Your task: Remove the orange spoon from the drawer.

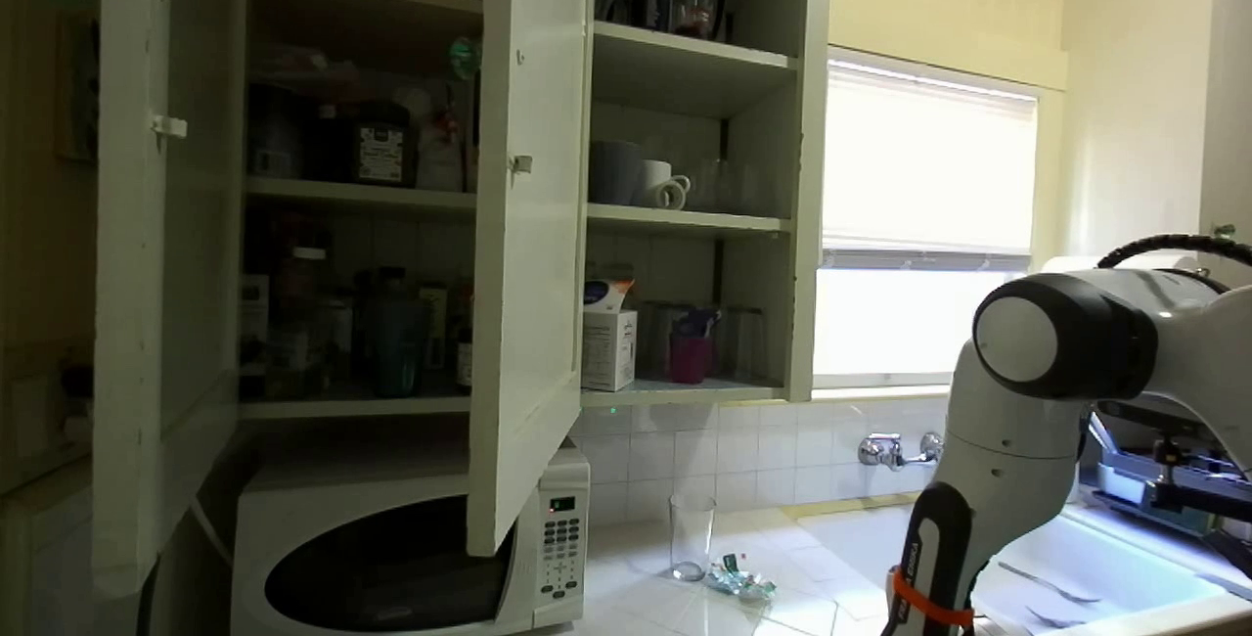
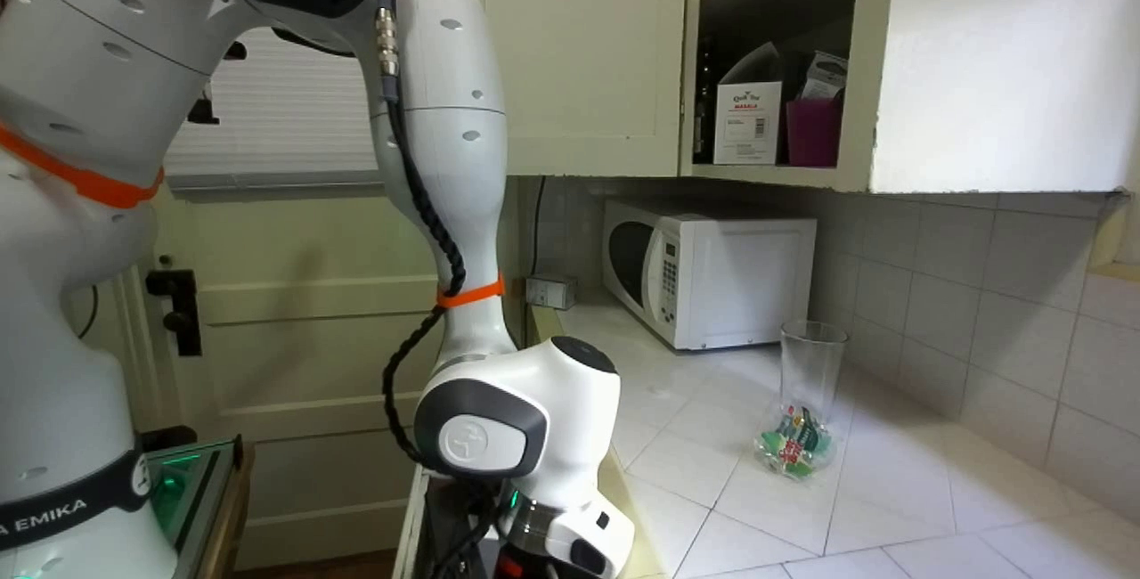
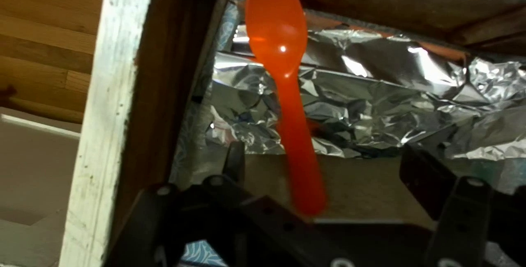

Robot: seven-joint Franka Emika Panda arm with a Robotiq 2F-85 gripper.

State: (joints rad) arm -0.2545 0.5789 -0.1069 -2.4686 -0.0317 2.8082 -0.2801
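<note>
Held the gripper (image 3: 324, 160) spread wide, grasping nothing, apparently to straddle the orange spoon (image 3: 291, 102) and lift it clear of the foil (image 3: 374, 107) in the drawer (image 3: 107, 115).

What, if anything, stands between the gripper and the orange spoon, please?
Nothing visible does. In the wrist view, the gripper is open, with the handle of the orange spoon showing uncovered in its gap. The foil is behind the spoon, and the drawer wall stands off to the picture's left.

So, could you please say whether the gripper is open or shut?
The gripper is open: the wrist view shows its fingers wide apart, the orange spoon visible between them.
</note>
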